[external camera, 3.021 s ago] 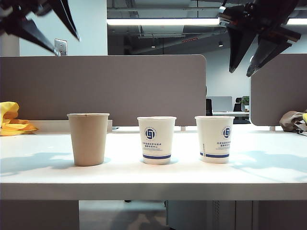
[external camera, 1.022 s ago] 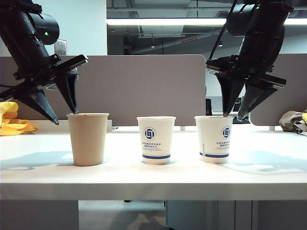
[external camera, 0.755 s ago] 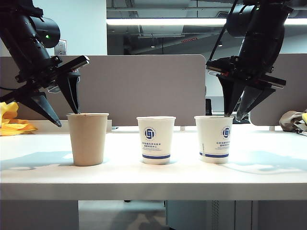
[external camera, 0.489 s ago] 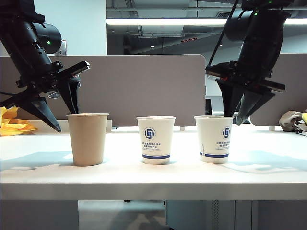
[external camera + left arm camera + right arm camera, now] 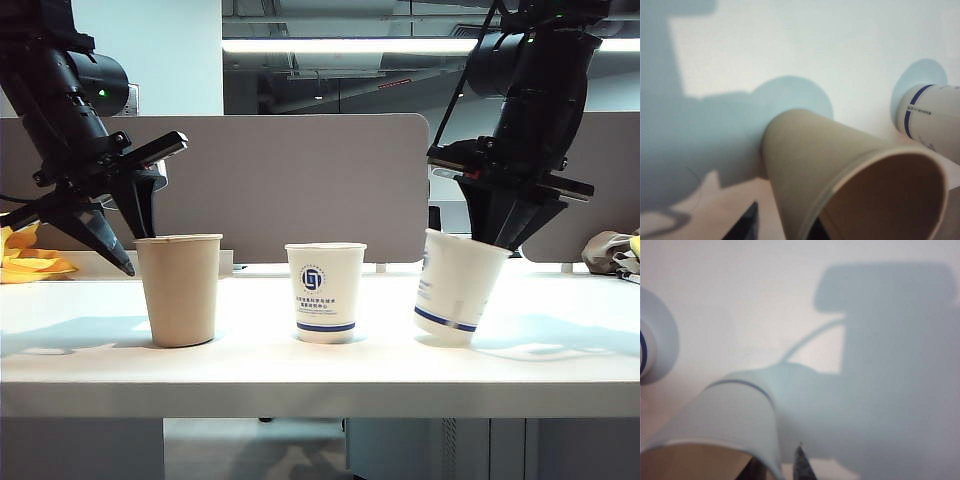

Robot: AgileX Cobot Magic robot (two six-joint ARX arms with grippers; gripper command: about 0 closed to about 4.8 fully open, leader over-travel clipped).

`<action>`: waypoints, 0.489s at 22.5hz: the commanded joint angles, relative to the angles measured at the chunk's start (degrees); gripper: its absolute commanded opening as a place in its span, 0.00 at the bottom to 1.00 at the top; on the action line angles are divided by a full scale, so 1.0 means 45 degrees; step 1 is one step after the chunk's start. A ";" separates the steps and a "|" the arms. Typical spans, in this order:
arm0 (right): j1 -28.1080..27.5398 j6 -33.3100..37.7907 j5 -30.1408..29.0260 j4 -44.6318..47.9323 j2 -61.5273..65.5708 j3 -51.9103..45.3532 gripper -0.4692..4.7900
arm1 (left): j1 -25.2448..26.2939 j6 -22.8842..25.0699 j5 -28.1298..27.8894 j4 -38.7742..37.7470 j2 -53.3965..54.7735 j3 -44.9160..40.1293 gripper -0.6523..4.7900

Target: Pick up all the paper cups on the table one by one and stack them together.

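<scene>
While both arms reach down over the table [image 5: 320, 375], each gripper sits at a cup rim. Left gripper [image 5: 125, 250]: jaws fairly narrow, closing on the rim side of the brown cup [image 5: 181, 290]; one finger [image 5: 135, 210] goes down at the rim, the other [image 5: 100, 240] hangs just outside the wall. Whether the cup is pinched, cannot tell. Cup stands about upright, just right of the gripper.

Right gripper [image 5: 500, 240]: jaws narrow, closed on the rim wall of the right white cup [image 5: 458, 288]. Cup hangs off the fingertips, tilted, base swung toward the middle, one bottom edge at or just above the table.

Middle white cup [image 5: 326, 292] stands upright between the two grippers, apart from both, logo facing the exterior camera.

Left wrist view: brown cup [image 5: 840, 175] fills the near field, mouth open to the camera, dark fingertip [image 5: 747, 227] just outside its wall; middle white cup [image 5: 930, 122] beyond it. Right wrist view: white cup rim [image 5: 715, 440] close up, blue band visible, dark fingertip [image 5: 801, 465] outside the wall; gripper shadow on the tabletop behind.

Table white, thick front edge. Behind it, grey partition panels [image 5: 300, 185]; yellow cloth [image 5: 25, 255] beyond the left gripper; ceiling strip light [image 5: 340, 45] farther back.
</scene>
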 commanded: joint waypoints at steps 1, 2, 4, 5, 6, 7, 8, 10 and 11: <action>-0.0005 0.0005 -0.0083 -0.0185 -0.0049 0.0068 0.22 | -0.0015 0.0063 0.0534 0.0024 -0.0063 0.0039 0.33; -0.0005 0.0005 -0.0083 -0.0262 -0.0049 0.0068 0.22 | -0.0015 0.0058 0.0719 0.0029 -0.0063 0.0039 0.30; -0.0005 0.0005 -0.0083 -0.0359 -0.0049 0.0068 0.15 | -0.0019 0.0063 0.0913 0.0024 -0.0063 0.0039 0.21; -0.0005 0.0005 -0.0083 -0.0384 -0.0049 0.0068 0.15 | -0.0019 0.0068 0.1044 0.0034 -0.0063 0.0039 0.15; -0.0005 0.0005 -0.0083 -0.0408 -0.0053 0.0068 0.15 | -0.0019 0.0102 0.1190 0.0073 -0.0063 0.0039 0.11; -0.0005 0.0005 -0.0087 -0.0471 -0.0053 0.0068 0.15 | -0.0019 0.0097 0.1341 0.0078 -0.0063 0.0044 0.11; -0.0005 0.0005 -0.0087 -0.0495 -0.0053 0.0068 0.15 | -0.0019 0.0097 0.1423 0.0068 -0.0063 0.0044 0.11; 0.0000 0.0005 -0.0481 -0.0534 -0.0063 0.0078 0.14 | -0.0019 0.0102 0.1433 0.0034 -0.0073 0.0063 0.11; 0.0000 0.0000 -0.0685 -0.0559 -0.0073 0.0107 0.14 | -0.0019 0.0102 0.1428 -0.0024 -0.0078 0.0097 0.11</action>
